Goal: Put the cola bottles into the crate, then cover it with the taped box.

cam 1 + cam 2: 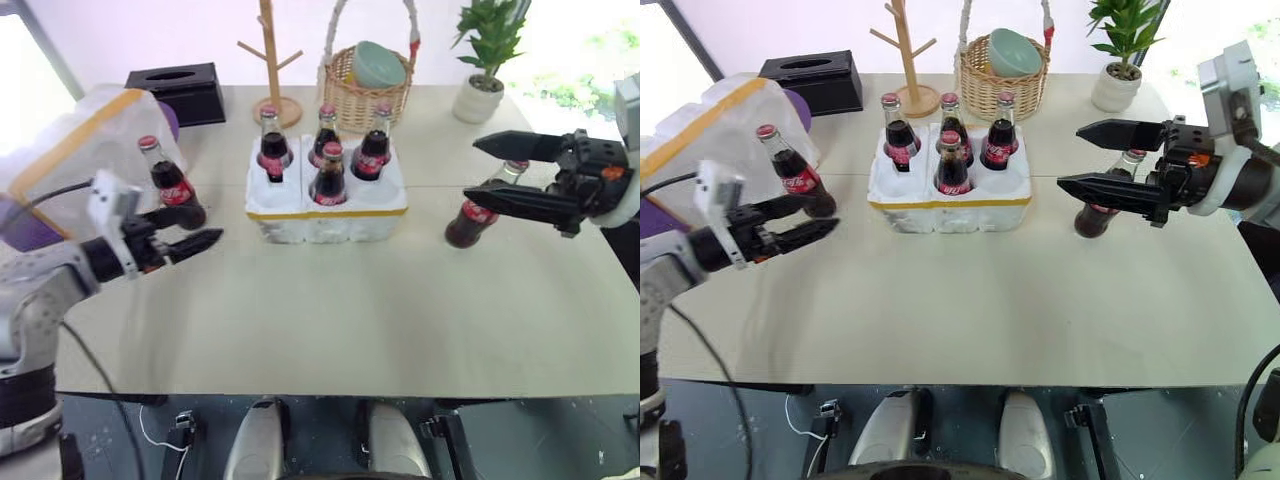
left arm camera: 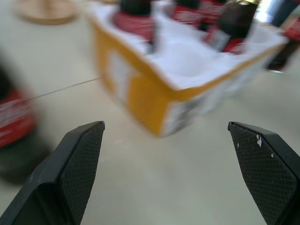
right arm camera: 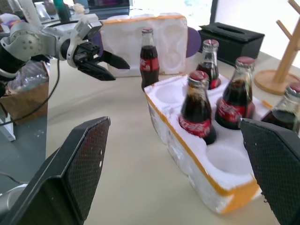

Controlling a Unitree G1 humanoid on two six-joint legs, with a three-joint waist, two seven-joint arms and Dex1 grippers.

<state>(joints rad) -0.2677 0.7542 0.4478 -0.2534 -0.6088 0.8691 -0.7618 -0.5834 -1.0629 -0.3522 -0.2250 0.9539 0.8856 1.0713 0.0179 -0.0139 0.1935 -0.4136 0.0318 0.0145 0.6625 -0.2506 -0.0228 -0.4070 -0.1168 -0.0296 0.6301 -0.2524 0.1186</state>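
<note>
Crate [image 3: 206, 164], front slot empty, perhaps two, four bottles [image 1: 328, 175] seated

Red labels on the cola bottles [image 3: 196, 115] carry white script, Coca-Cola style, too small to read letter by letter. Clearest on the two front bottles in the crate [image 3: 201, 164], right wrist view. Same white script on the label of the loose bottle [image 1: 176, 187] at 9 o'clock of the crate and on the loose bottle [image 1: 1102, 210] at 3 o'clock, unreadable. Left wrist view: white strokes on a red label [image 2: 16, 123], blurred, no letters made out. Dark print patch on the crate's white side wall [image 2: 187, 110], illegible. No other text, numbers or signs readable anywhere.
</note>
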